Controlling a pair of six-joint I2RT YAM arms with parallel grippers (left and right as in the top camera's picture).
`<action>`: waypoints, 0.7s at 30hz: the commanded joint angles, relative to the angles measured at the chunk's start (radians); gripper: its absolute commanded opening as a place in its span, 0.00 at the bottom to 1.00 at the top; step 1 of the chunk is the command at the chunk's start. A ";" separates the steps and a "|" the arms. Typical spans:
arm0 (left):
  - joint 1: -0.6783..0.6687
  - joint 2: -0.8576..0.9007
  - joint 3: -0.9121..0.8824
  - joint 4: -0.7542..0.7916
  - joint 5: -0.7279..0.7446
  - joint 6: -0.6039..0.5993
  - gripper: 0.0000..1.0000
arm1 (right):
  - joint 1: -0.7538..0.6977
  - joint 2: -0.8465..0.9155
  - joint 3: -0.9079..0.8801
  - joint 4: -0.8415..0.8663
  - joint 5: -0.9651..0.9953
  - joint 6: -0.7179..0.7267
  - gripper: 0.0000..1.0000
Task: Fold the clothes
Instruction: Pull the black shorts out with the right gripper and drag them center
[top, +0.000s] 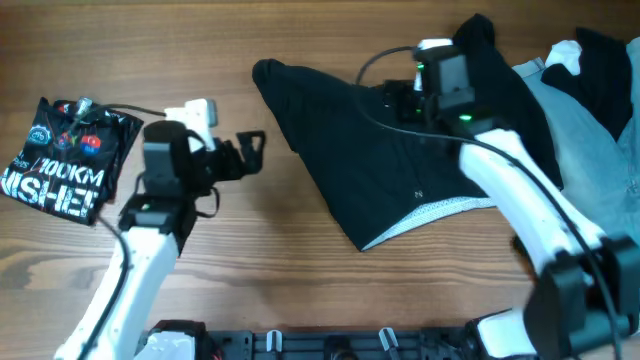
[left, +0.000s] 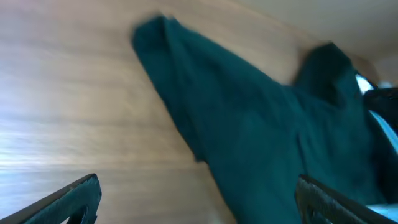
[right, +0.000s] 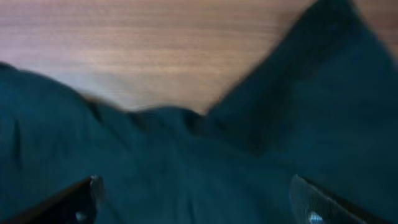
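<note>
A large plain black garment (top: 370, 150) lies spread across the middle of the wooden table, with a strip of pale mesh lining (top: 440, 213) showing at its front edge. It also shows in the left wrist view (left: 261, 137) and the right wrist view (right: 199, 162). My left gripper (top: 250, 150) is open and empty over bare wood just left of the garment's left corner. My right gripper (top: 395, 100) is open above the garment's upper part, its fingers (right: 199, 202) wide apart over the black cloth. Light-blue denim (top: 600, 140) lies at the far right.
A folded black printed T-shirt (top: 65, 160) lies at the left edge. More dark and white clothes (top: 590, 50) are piled at the back right on the denim. Bare wood (top: 280, 260) runs along the front.
</note>
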 joint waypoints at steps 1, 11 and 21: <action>-0.119 0.136 0.015 0.024 0.132 -0.158 1.00 | -0.053 -0.143 0.011 -0.092 0.033 -0.045 1.00; -0.544 0.507 0.015 0.196 0.109 -0.653 0.86 | -0.127 -0.211 0.010 -0.201 0.018 -0.003 0.99; -0.308 0.341 0.069 -0.023 0.099 -0.504 0.04 | -0.166 -0.211 0.008 -0.226 0.028 -0.002 1.00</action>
